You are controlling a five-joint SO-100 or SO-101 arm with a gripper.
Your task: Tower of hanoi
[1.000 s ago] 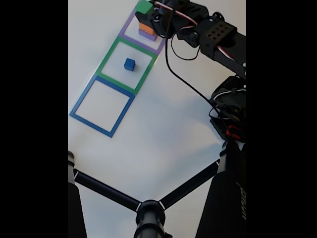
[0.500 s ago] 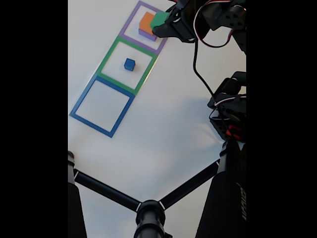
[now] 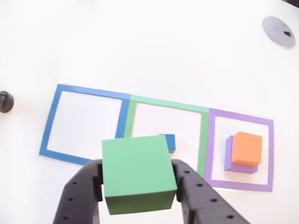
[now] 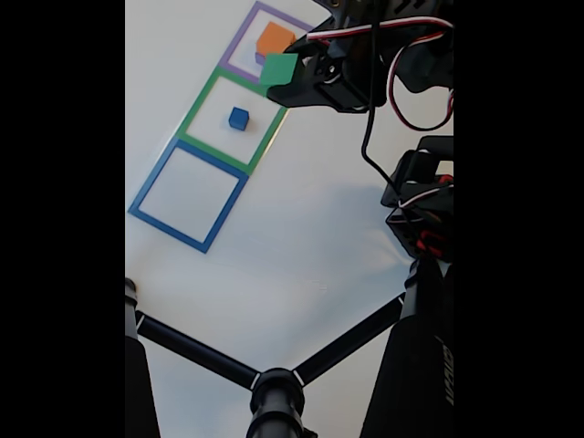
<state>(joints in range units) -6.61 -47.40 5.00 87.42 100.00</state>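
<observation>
My gripper is shut on a green cube and holds it in the air. In the fixed view the green cube hangs over the border between the purple square and the green square. A small blue cube sits inside the green square; in the other view the blue cube is partly hidden behind the green cube. An orange cube rests on a purple cube in the purple square. The blue square has nothing in it.
The three taped squares lie in a row on a white table. A black stand with crossed bars fills the lower fixed view. A round grey disc and a black knob sit on the table's edges.
The gripper lifted the green cube off the stack in the purple square and carried it toward the green square. The orange and purple cubes stayed put.
</observation>
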